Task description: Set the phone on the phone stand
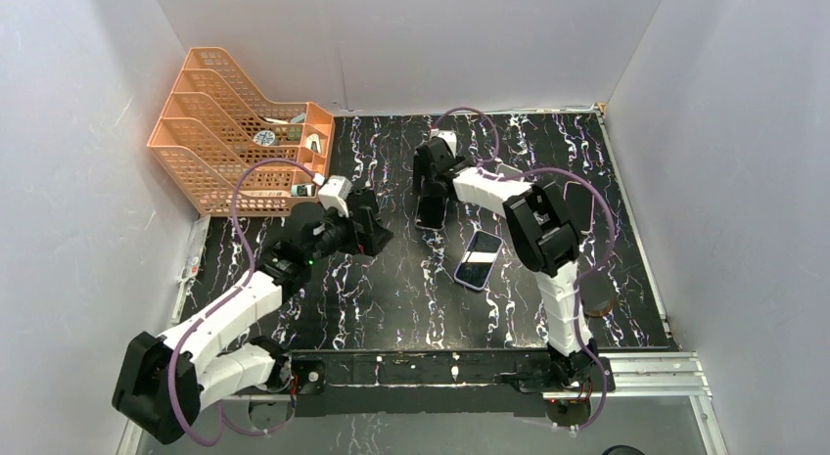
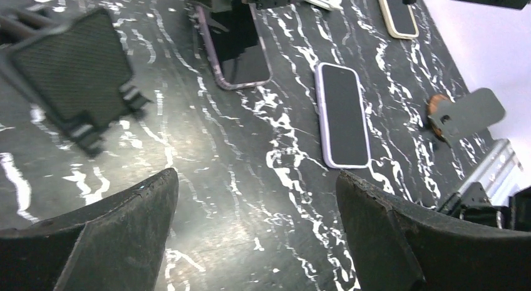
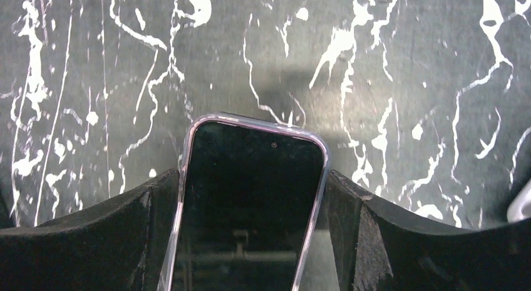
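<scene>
Right fingers (image 3: 94, 241) straddle the phone (image 3: 250, 197) on the worktop (image 3: 388, 53). Gripping it? Most likely. Right arm (image 1: 489, 186) stretched forward, wrist down. Left fingers (image 2: 94, 241) gape wide.

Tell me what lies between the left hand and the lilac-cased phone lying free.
Only bare marbled table separates the left hand from that phone; the left wrist view shows it.

In your right wrist view the bottom edge cuts the phone (image 3: 250, 197) off halfway. The right gripper (image 3: 250, 178) most likely touches its sides. From above, that gripper hides part of it. The left wrist view's dark meshed object (image 2: 75, 72) is blurred, and the orange rack (image 1: 196, 93) holds bits too small to name.
</scene>
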